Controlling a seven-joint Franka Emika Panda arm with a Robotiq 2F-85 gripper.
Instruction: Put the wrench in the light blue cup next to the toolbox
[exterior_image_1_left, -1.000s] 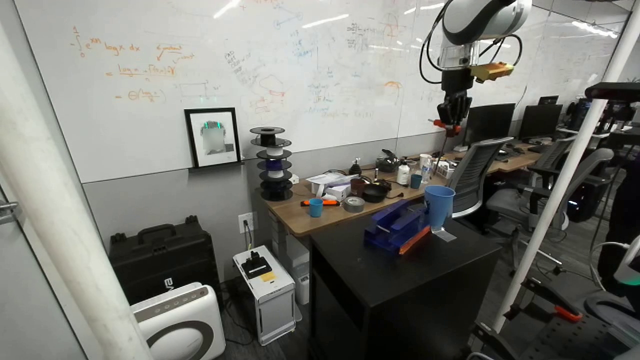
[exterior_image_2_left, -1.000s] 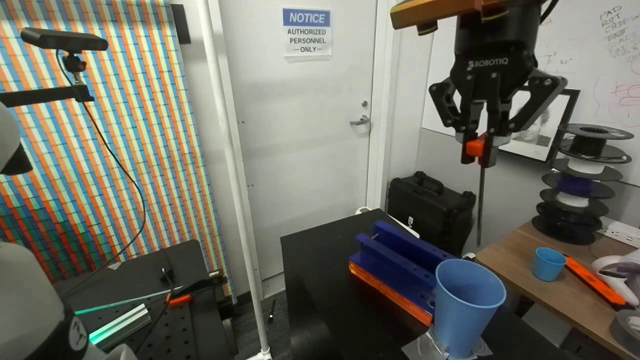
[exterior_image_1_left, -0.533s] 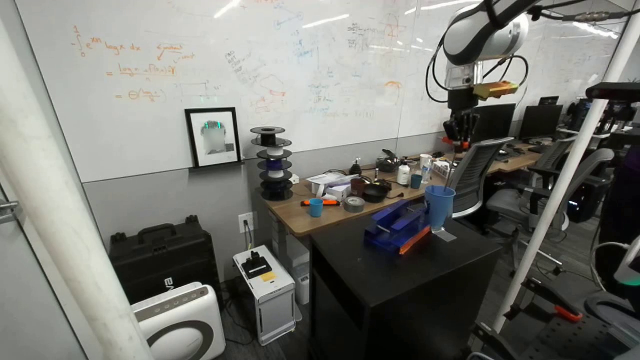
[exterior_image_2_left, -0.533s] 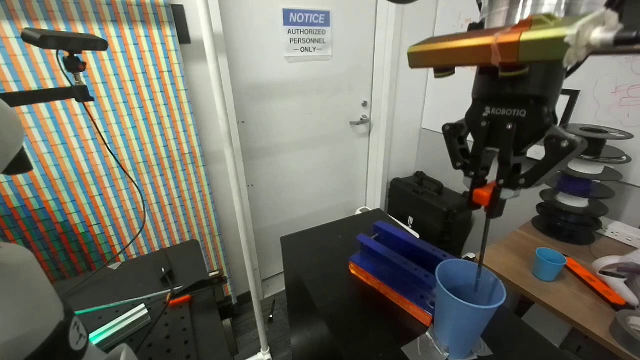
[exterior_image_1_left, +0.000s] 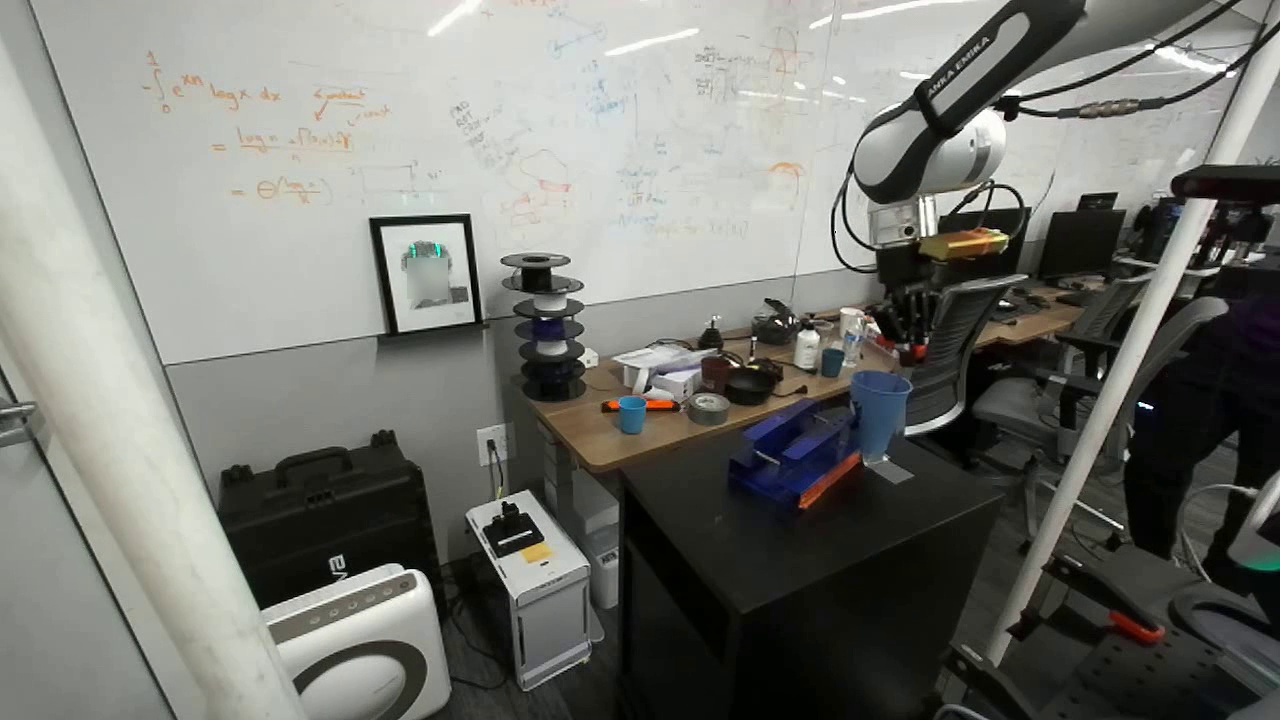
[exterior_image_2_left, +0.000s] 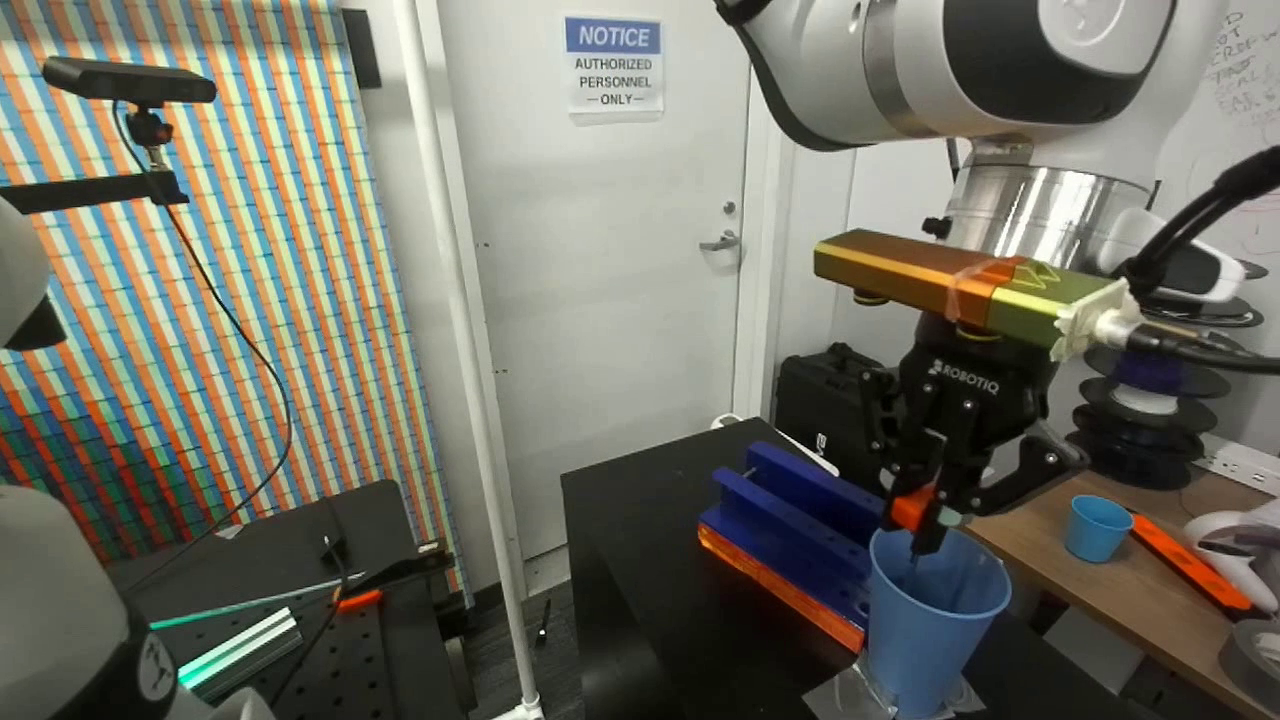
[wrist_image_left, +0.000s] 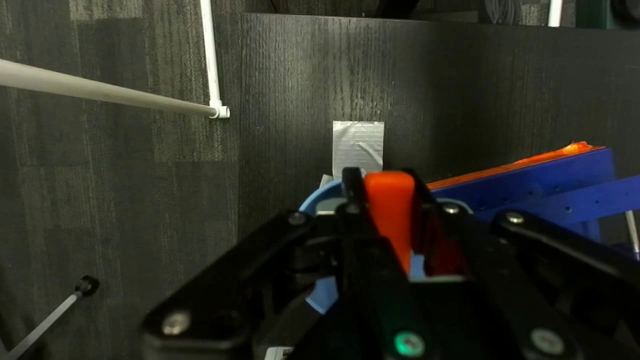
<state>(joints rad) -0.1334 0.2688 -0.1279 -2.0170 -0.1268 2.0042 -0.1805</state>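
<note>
The light blue cup (exterior_image_2_left: 925, 650) stands upright, taped to the black cabinet top, beside the dark blue toolbox (exterior_image_2_left: 790, 545) with its orange-red edge. Both show in the other exterior view too, the cup (exterior_image_1_left: 880, 415) and the toolbox (exterior_image_1_left: 785, 455). My gripper (exterior_image_2_left: 911, 528) is shut on the red-orange handle of the wrench (exterior_image_2_left: 909, 507), just above the cup's rim on the toolbox side. The thin dark shaft points down into the cup mouth; its lower end is hidden. In the wrist view the handle (wrist_image_left: 390, 197) sits between the fingertips, over the cup (wrist_image_left: 322, 295).
The black cabinet (exterior_image_1_left: 760, 560) holds the cup and toolbox. A wooden desk (exterior_image_1_left: 590, 440) behind it bears a smaller blue cup (exterior_image_1_left: 631, 415), a tape roll (exterior_image_1_left: 708, 408) and clutter. An office chair (exterior_image_1_left: 960, 350) is behind the cup. A white pole (exterior_image_1_left: 1110, 420) stands near the cabinet.
My gripper has come down from high above the cup to just over its rim, shifting slightly toward the toolbox. The wrench's shaft has gone from above the cup to inside it.
</note>
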